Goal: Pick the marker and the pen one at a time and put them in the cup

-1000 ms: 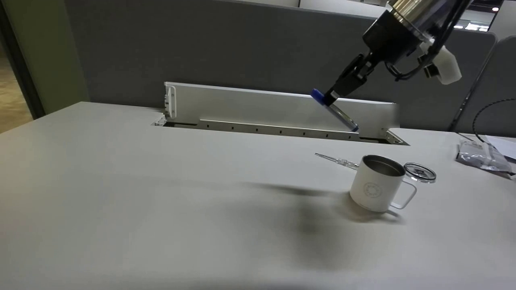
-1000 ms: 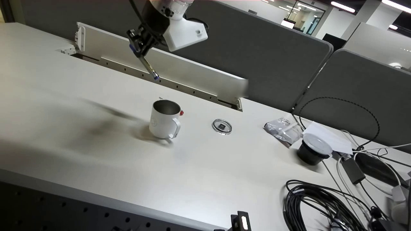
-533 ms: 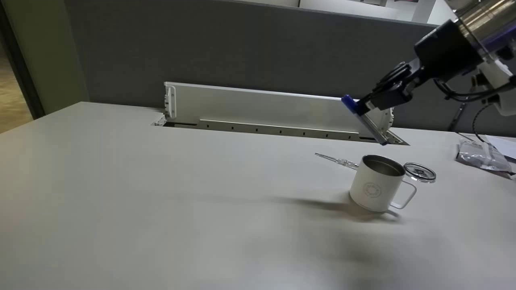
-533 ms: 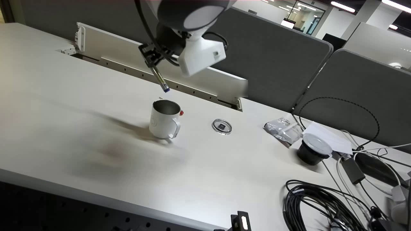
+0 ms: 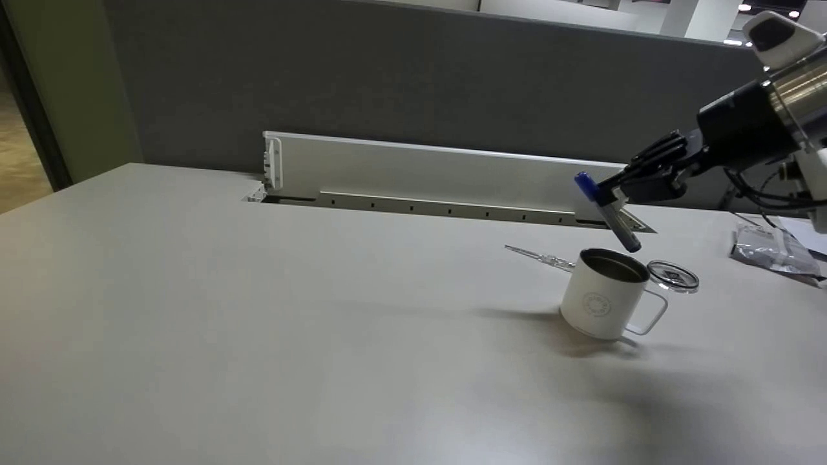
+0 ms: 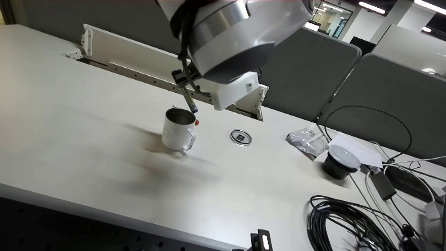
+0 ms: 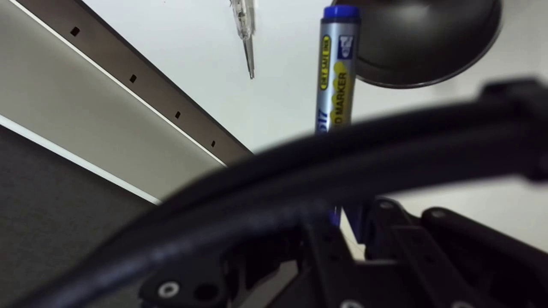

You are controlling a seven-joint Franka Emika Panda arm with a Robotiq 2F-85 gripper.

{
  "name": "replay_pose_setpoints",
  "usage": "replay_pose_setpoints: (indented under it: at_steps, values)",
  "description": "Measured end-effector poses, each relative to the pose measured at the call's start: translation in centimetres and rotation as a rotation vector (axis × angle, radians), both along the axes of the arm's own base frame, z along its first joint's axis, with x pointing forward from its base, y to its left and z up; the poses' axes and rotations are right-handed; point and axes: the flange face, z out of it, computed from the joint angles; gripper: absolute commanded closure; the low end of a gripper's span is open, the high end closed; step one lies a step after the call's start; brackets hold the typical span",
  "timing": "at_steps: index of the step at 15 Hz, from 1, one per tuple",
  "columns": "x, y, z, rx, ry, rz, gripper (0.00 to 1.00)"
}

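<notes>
The marker (image 5: 617, 223) slanted at right in an exterior view, clamped near its blue end by the claw (image 5: 607, 194); a cable (image 7: 299, 179) hid its middle in the wrist view. The cup (image 5: 597, 307), dark inside, stood below, partly hiding the pen (image 5: 539, 256).

Print on the blue-ended marker (image 7: 338, 77)
It reads "DRY SAFE INK", a cut-off "D MARKER" and a part-hidden "17"; on the mug (image 5: 614, 300), the round emblem (image 5: 597, 304) is too small to read.

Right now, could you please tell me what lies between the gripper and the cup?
The marker, slanting from the gripper down toward the cup, as both exterior views show.
</notes>
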Motion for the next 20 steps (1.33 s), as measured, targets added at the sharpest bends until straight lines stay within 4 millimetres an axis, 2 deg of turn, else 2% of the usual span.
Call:
replay_pose_setpoints:
  at_steps: [2,5,9,12,15,20]
  values:
    - [1.3,0.5,-1.1,0.017,-0.011,0.018,0.93]
    - [3.0,2.5,-1.8,0.047,-0.015,0.043,0.93]
    - [4.0,5.5,-0.7,0.039,-0.048,0.047,0.93]
    - [3.5,6.9,0.4,0.023,-0.032,0.043,0.93]
    - [2.6,7.5,0.8,0.019,-0.003,0.029,0.93]
    - [1.4,6.2,-0.2,0.010,0.034,-0.011,0.93]
